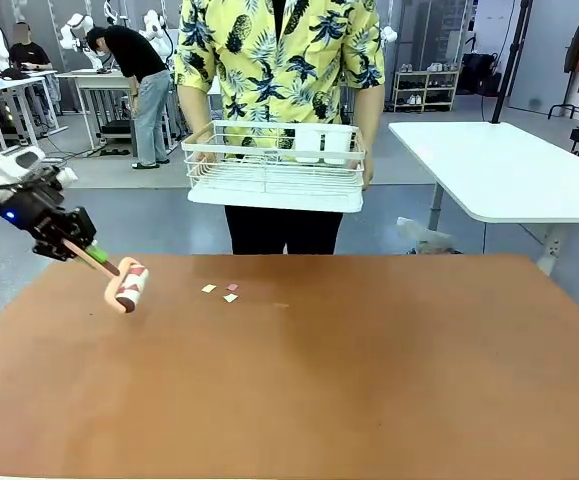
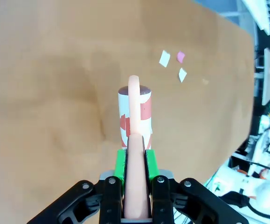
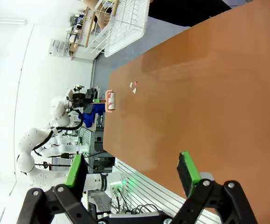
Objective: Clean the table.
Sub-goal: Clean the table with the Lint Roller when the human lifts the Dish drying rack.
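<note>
The reddish-brown table [image 1: 369,380] spreads across the front view. My left gripper [image 1: 81,249] is shut on the peach handle of a lint roller [image 1: 129,284], whose white roll with red patches hovers at the table's far left. The left wrist view has the handle clamped between the green pads [image 2: 121,165], with the lint roller [image 2: 135,114] pointing away over the table [image 2: 46,84]. Three small paper scraps [image 1: 225,292], white and pink, lie just right of the roller; the scraps [image 2: 174,63] sit beyond it. My right gripper [image 3: 132,175] is open above the table [image 3: 209,93], nothing between its fingers.
A person in a yellow patterned shirt stands at the far edge holding a white wire basket [image 1: 274,165] above the floor. A white-topped table [image 1: 509,165] stands at the back right. The brown surface right of the scraps is bare.
</note>
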Available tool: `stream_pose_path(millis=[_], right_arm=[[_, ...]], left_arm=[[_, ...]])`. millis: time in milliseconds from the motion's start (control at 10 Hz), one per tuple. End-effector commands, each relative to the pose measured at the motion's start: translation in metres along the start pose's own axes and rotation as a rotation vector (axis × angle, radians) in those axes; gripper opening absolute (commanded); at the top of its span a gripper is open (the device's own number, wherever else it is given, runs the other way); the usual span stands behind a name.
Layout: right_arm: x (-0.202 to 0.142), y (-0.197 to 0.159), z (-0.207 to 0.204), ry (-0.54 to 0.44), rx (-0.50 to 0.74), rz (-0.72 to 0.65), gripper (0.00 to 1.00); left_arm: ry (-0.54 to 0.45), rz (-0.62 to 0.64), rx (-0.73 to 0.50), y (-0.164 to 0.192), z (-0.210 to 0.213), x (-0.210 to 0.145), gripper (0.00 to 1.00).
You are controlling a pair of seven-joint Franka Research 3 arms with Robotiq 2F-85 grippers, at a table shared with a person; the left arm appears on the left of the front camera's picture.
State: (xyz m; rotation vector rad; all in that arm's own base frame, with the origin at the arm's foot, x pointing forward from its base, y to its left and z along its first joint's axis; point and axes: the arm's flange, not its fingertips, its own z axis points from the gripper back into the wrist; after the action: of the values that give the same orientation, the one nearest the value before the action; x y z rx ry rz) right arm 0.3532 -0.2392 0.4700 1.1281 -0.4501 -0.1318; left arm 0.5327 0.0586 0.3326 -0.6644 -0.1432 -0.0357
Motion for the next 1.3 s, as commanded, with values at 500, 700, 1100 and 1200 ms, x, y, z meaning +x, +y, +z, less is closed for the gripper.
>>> stream_pose_path(millis=[500,700,1100,1200], right_arm=[[0.001,0.002,0.002,-0.007,0.017,0.009,1.0],[0.001,0.002,0.002,-0.007,0.017,0.009,1.0],[0.001,0.002,0.002,-0.007,0.017,0.009,1.0],[0.001,0.002,0.002,-0.007,0.017,0.009,1.0]], left_arm=[[0.063,-0.017,-0.051,0.009,-0.004,0.055,0.21],[0.072,0.002,-0.07,0.016,-0.014,0.062,0.21],[0.049,0.006,-0.101,0.036,-0.035,0.064,0.21],[0.047,0.004,-0.107,0.037,-0.038,0.063,0.21]])
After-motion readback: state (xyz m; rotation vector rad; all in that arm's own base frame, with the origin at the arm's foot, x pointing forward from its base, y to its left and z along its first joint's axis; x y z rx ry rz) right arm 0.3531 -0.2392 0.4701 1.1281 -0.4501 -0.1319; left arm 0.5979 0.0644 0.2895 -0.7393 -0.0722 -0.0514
